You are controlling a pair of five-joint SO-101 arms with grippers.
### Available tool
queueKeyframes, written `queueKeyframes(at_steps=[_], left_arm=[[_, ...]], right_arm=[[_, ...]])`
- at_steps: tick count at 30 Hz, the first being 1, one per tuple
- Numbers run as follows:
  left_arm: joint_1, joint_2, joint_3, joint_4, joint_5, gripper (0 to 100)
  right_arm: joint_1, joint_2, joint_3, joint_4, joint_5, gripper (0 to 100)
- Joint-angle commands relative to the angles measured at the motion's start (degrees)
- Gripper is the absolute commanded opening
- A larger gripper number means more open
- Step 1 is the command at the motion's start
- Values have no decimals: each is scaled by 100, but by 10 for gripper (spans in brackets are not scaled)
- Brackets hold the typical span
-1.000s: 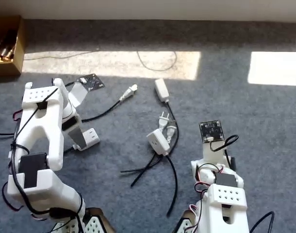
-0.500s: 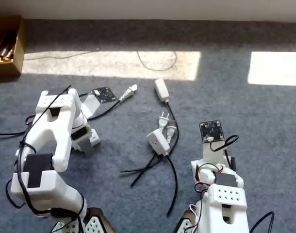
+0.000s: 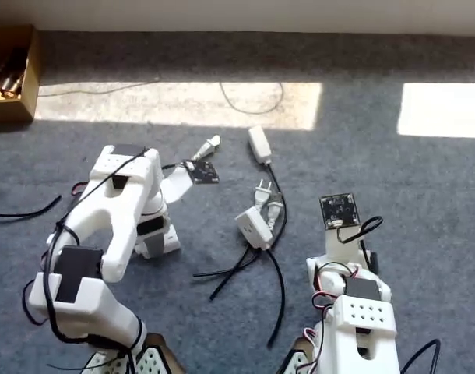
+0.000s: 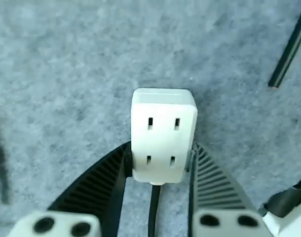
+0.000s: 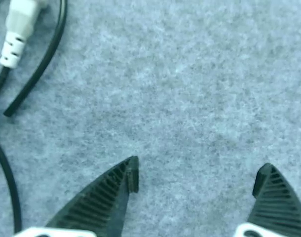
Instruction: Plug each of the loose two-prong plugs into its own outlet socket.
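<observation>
The left end effector (image 4: 161, 148) pinches a white two-outlet socket block (image 4: 163, 123) by its sides over the left part of the grey carpet (image 3: 409, 179), the block's long axis running straight out from the jaws. The loose white two-prong plug (image 3: 261, 189) lies toward the carpet's middle, prongs aimed at the far edge. The right end effector (image 5: 199, 168), spread over bare carpet, looks nearer to it.

Grey carpet (image 3: 393, 179) bears, between the left claw (image 4: 161, 148) and the right claw (image 5: 198, 168), an outlet socket (image 3: 254, 227), a two-prong plug (image 3: 261, 191) and black cords (image 3: 278, 288); beyond the left claw lie a white plug (image 3: 207, 147) and an adapter (image 3: 258, 144).
</observation>
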Motion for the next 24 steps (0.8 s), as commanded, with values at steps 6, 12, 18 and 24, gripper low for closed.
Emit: queueKeyframes(at_steps=[6, 12, 18, 24], left_arm=[[567, -110, 92, 158, 246, 8], [760, -110, -444, 659, 369, 8], [1103, -110, -611, 879, 378, 12], [919, -66, -646, 826, 343, 172]], right_arm=[[-66, -75, -13, -66, 70, 361], [-66, -66, -13, -66, 70, 361], [-66, -66, -13, -66, 70, 361], [-66, -66, -13, -66, 70, 361]])
